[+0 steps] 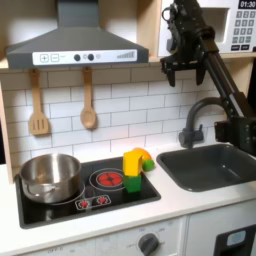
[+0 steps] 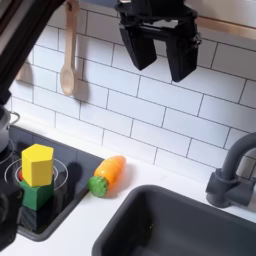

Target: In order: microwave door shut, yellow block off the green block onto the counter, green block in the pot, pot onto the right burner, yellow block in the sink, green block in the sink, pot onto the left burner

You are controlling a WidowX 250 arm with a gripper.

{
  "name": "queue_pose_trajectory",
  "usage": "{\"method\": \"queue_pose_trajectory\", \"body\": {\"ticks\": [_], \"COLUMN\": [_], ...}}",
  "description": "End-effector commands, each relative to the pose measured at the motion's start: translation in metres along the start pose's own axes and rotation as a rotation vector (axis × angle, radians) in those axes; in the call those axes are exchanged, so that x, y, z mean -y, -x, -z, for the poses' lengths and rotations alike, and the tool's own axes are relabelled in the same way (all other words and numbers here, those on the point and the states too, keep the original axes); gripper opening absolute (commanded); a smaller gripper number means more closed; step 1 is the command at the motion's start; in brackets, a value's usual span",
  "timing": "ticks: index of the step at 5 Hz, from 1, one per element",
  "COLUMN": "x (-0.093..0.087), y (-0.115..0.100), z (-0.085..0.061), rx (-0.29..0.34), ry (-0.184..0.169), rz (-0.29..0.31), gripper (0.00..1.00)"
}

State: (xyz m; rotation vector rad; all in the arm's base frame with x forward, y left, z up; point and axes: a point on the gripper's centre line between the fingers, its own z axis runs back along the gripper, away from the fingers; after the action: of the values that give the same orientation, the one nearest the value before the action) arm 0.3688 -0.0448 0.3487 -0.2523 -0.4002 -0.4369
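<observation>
Yellow block sat stacked on green block, arm raised high.
First exterior view: pot (image 1: 50,176) on that burner at the first exterior view's left, yellow block (image 1: 133,161) atop green block (image 1: 133,183). Second exterior view: gripper (image 2: 160,62) hung spread, empty, high to the right of the carrot (image 2: 108,174).

So the pot (image 1: 50,175) sits on the cooktop's (image 1: 60,212) burner nearest the first exterior view's left edge. Beside the other burner (image 1: 108,179), toward the cooktop's opposite edge, the green block (image 2: 35,193) stands with the yellow block (image 2: 37,164) stacked right on top of it. A toy vegetable (image 2: 108,173) lies on the counter (image 1: 170,200) just past that edge of the cooktop, between the blocks and the sink (image 1: 213,166). The faucet (image 1: 200,120) stands at the sink's back edge. Up high, the gripper (image 2: 161,50) hangs well above all of it, by the microwave door (image 1: 190,30).
</observation>
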Motion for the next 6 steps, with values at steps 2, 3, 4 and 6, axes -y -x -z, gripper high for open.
{"method": "queue_pose_trajectory", "body": {"ticks": [2,3,4,6], "x": [-0.009,-0.011,-0.014,-0.017], "y": [0.044,0.064,0.079,0.095], "z": [0.000,-0.007,-0.008,-0.005], "rx": [-0.097,-0.121,-0.148,-0.180], "ry": [-0.037,-0.055,-0.059,-0.089], "rz": [-0.038,-0.062,-0.070,-0.112], "gripper": [1.00,1.00,1.00,1.00]}}
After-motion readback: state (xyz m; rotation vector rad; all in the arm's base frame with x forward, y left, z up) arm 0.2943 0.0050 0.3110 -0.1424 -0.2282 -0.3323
